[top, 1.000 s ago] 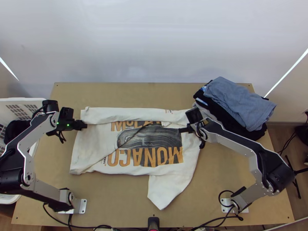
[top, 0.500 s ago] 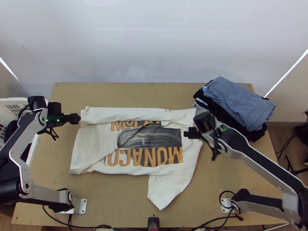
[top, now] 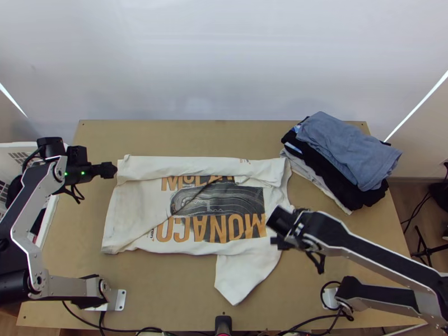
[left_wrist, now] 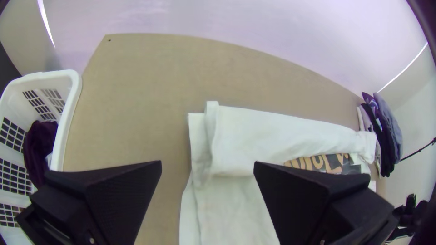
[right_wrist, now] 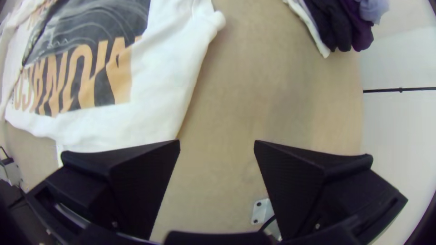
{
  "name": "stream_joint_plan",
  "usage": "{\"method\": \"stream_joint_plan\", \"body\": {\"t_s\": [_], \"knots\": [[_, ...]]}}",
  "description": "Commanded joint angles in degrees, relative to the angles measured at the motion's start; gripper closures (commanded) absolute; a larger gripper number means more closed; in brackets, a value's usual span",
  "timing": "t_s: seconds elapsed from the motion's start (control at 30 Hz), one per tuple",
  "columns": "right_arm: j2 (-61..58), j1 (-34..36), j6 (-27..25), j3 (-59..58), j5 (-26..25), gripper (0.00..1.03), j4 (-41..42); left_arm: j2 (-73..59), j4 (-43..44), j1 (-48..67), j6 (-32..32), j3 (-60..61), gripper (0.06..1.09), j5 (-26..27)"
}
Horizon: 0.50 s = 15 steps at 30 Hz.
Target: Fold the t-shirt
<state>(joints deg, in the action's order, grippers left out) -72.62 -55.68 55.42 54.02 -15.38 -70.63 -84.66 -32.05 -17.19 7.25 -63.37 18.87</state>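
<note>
The cream t-shirt (top: 129, 215) lies on the light wooden table (top: 196, 134), spread nearly flat, its orange lettering and dark print facing up. Its far side is turned over in a long strip (top: 193, 166) running from left to right, and a flap (top: 238, 277) sticks out from its near side, towards the right.

The right gripper (top: 274, 241) has changed most. A second ago it was over the t-shirt by the right end of the turned strip; since then it has come back towards the near side and now hangs at the t-shirt's right edge, beyond the last of the lettering. Its fingers are spread wide – nothing between them but a view of the table.

The left gripper (top: 111, 169) has risen. Earlier its tips were over the t-shirt's left end; now they are just beside the far left corner. Its fingers stand well apart too, pinching nothing.

The t-shirt itself lies as it did, strip and flap unchanged. The pile of clothes (top: 347, 151), blue-grey on top with black and pale cloth below, stays to the right of the t-shirt's far side. To the t-shirt's left is the white basket (left_wrist: 72, 90) – dark cloth (left_wrist: 38, 143) inside.
</note>
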Motion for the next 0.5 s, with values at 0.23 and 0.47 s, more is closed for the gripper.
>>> {"method": "stream_joint_plan", "body": {"t_s": [0.23,0.47], "knots": [[5.47,-6.63,16.04,-4.62,7.2,0.23,-1.62,0.9,-1.35,1.02,-2.06,-1.23,0.1,-0.06],[4.59,-9.27,19.64,-5.77,10.1,0.23,4.8,0.82,-1.35,2.07,-3.11,-1.14,0.1,-0.15]]}}
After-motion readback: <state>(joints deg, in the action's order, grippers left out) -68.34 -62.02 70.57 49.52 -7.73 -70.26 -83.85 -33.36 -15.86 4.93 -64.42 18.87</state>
